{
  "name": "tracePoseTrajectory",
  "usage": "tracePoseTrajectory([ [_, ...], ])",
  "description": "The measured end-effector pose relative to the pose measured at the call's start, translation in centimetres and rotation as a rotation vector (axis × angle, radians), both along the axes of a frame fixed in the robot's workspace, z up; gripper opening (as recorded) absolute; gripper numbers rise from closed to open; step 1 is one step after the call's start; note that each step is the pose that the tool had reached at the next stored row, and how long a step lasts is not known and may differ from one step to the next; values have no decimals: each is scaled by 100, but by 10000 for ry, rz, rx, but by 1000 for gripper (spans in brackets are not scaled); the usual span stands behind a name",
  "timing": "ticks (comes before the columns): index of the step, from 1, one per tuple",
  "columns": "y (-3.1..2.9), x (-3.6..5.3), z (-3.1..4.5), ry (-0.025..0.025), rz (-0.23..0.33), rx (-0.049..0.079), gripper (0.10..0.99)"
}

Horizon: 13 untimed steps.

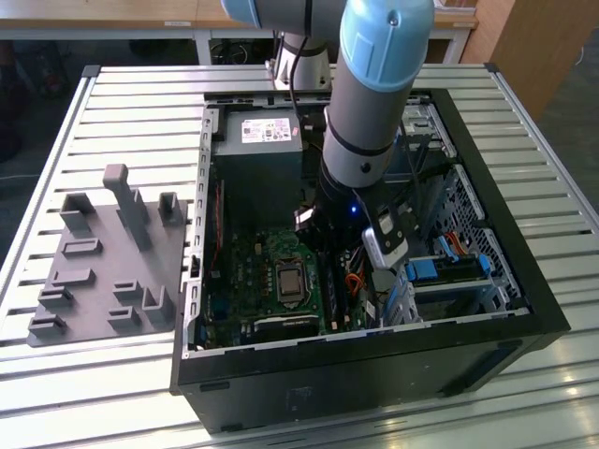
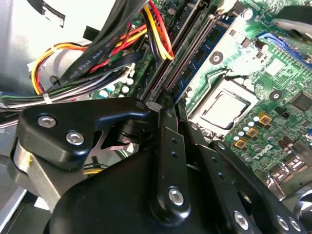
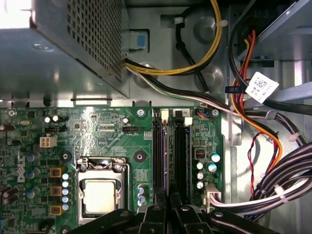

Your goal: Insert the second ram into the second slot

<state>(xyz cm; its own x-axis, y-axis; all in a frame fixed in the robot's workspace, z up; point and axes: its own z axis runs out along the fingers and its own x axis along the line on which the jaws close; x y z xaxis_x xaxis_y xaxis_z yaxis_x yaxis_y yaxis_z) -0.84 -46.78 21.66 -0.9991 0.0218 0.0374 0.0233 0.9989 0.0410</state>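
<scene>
1. Four memory slots (image 3: pixel 181 151) run side by side on the board, just right of the processor socket (image 3: pixel 100 195) in the first wrist view. That's my target zone.
2. Two blue sticks, one of them the second ram (image 2: pixel 195 66), stand on edge along those slots, reaching away from my fingertips. From above each is just a thin line (image 3: pixel 169 156).
3. One gripper (image 2: pixel 169 101), mine, low inside the case (image 1: pixel 328 393). My fingers are drawn narrow, nearly together, and as far as I can judge they're clamped on the near end of the second ram.
4. Step in hand, by my reckoning: seating. The stick is lined up and down at the slots. I can't see if it has clicked home, or which of the four slots it sits in.
5. Next move calls for a straight, even press with no twist, with the wire bundle (image 2: pixel 97 63) kept clear.
6. Also counted: one arm (image 1: pixel 370 112), one power supply (image 1: pixel 257 150), and one grey fixture tray (image 1: pixel 103 271) outside the case, on the exterior view's left.
</scene>
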Motion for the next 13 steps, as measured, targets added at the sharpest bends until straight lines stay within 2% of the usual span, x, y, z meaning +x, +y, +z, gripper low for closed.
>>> tracePoseTrajectory([
  [13,2,-2,-39,2,12,3,141],
])
